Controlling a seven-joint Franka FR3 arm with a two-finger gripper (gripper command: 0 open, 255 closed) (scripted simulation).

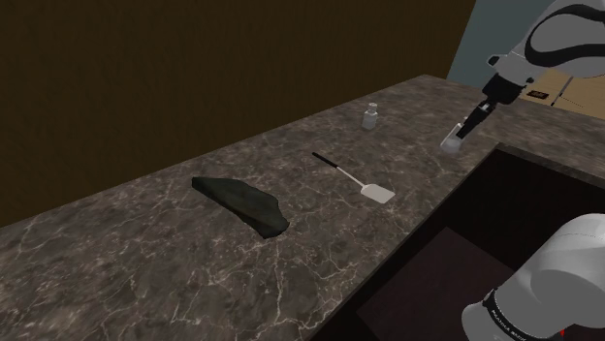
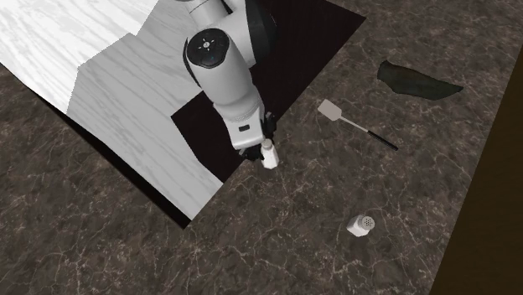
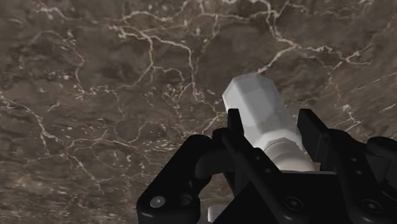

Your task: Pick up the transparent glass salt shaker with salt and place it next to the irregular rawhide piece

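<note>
Currently the claw (image 3: 272, 122) is clamped on the salt shaker (image 3: 257, 102), one black finger on each side of its pale, faceted body, with the narrower neck end sitting back between the fingers. In the wrist view the shaker leans at a slant over the dark veined stone of the table (image 3: 95, 76). I cannot tell whether its far end touches the stone.

In the shoulder view the claw (image 1: 458, 136) and the white shaker (image 1: 450, 144) are at the table's (image 1: 145, 252) edge where it meets the sink (image 1: 504, 213), a dark recess cut into the stone. The white arm reaches down to them from the upper right. The second exterior view puts the claw (image 2: 266, 144) and the shaker (image 2: 270, 157) right by the rim of the sink (image 2: 318, 42), over the table (image 2: 335, 260).

The rawhide piece (image 1: 242, 201) lies flat, well apart from the shaker, a dark irregular slab further along the table toward the shoulder view's left (image 2: 416, 81). Between it and the claw lies a spatula (image 1: 354, 177) with a thin black handle and a pale blade (image 2: 356, 123).

A second small shaker (image 1: 369, 118) stands upright near the table's back edge, by the dark wall. Its cap shows small holes in the second exterior view (image 2: 362, 225).
</note>
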